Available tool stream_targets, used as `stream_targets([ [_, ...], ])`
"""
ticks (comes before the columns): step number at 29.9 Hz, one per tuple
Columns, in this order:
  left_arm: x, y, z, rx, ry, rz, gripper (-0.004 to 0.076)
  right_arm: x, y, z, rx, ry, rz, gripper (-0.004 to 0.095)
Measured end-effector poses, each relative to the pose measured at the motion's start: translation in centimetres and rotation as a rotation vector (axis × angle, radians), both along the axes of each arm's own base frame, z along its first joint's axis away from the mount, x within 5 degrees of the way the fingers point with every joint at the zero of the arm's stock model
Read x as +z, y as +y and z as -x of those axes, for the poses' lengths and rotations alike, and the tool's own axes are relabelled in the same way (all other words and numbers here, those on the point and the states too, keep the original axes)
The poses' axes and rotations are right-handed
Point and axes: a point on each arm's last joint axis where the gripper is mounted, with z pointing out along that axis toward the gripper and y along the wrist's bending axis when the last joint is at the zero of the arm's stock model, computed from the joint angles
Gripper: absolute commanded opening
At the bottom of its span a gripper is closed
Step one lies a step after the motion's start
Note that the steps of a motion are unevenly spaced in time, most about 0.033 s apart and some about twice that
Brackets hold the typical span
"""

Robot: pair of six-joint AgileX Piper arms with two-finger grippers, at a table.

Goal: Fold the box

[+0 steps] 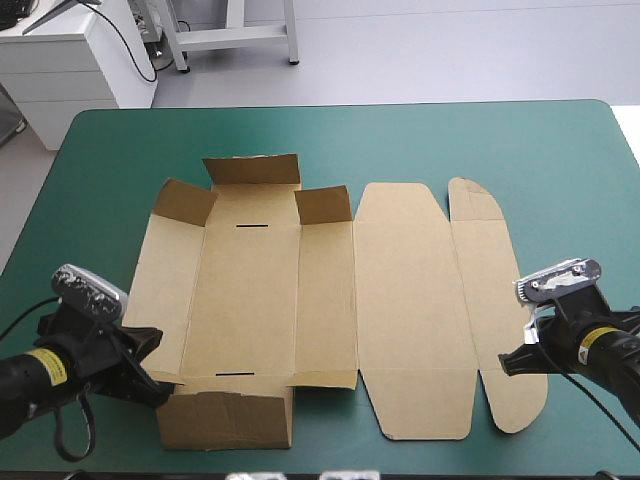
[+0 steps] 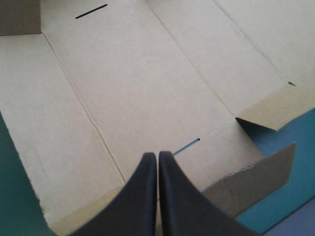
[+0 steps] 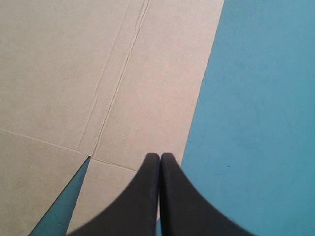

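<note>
- Box [image 1: 330, 310] lies mostly flat in the middle of the table [image 1: 560, 150], long axis running 9 to 3 o'clock, with the end flaps [image 1: 250, 170] on its left half partly raised.
- Your left gripper [image 1: 148, 366], closed up on nothing, sits at the box's 8 o'clock corner, nearer those flaps.
- Your right gripper [image 1: 512, 362], likewise pinched together and empty, hovers at the 4 o'clock edge.

I have the left arm [image 1: 30, 380] reaching in low from the near left, and the left claw [image 2: 157, 156] pinched into one pointed arch. The right arm [image 1: 610, 350] reaches in low from the near right, the right claw [image 3: 160, 156] pinched together the same way, tips touching.
</note>
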Motion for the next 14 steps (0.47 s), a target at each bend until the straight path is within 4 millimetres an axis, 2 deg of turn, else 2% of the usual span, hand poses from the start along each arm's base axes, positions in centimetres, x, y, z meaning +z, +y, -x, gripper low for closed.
stream_targets([
  [5,0.5,-1.4,-3.0,-0.022,0.039,-0.065,0.0018,0.0,0.1,0.0,0.002,0.006,-0.015,-0.0021],
  [10,-0.1,-3.4,-6.5,-0.049,0.097,-0.094,0.0019,0.1,0.2,0.0,0.007,-0.008,-0.026,-0.0021],
  [14,-0.9,-4.8,-8.4,-0.102,0.134,-0.097,0.0019,0.1,0.2,-0.1,0.008,-0.015,-0.029,-0.0021],
])
